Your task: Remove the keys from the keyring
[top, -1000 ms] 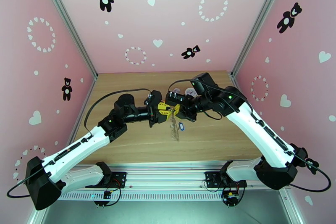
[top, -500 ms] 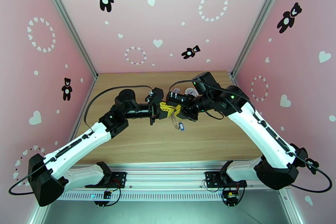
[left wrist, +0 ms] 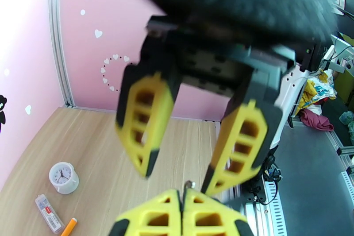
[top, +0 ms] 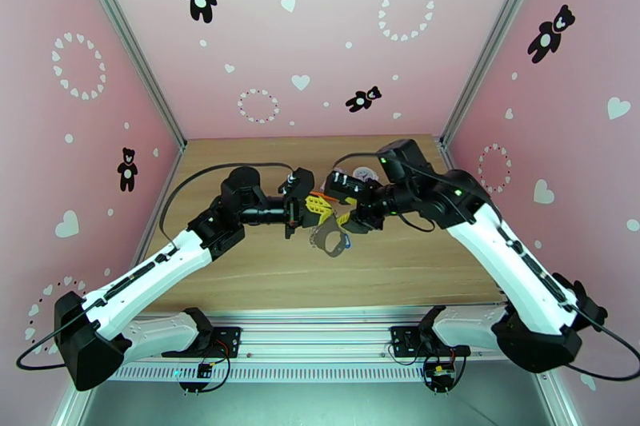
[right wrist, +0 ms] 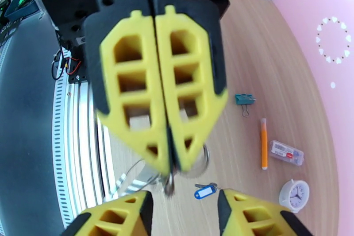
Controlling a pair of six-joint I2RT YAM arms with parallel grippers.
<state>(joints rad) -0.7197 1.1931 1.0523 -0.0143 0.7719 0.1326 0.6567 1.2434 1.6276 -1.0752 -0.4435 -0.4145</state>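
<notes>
Left gripper (right wrist: pixel 169 167): clenched on keyring (right wrist: pixel 200 167). Right gripper (left wrist: pixel 179 177): released, fingers apart. Blue-tagged key (right wrist: pixel 204 191) just beside

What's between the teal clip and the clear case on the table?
The orange pen lies between the clip and the case; the right wrist view shows it.

Plastic, metal and wood, close up.
My left gripper (right wrist: pixel 169 166) has matt yellow plastic fingers (right wrist: pixel 132 95) edged in black; the keyring (right wrist: pixel 201 164) is thin shiny metal; the key (right wrist: pixel 203 192) has a blue plastic tag; the table (right wrist: pixel 265 55) is smooth matt wood.
</notes>
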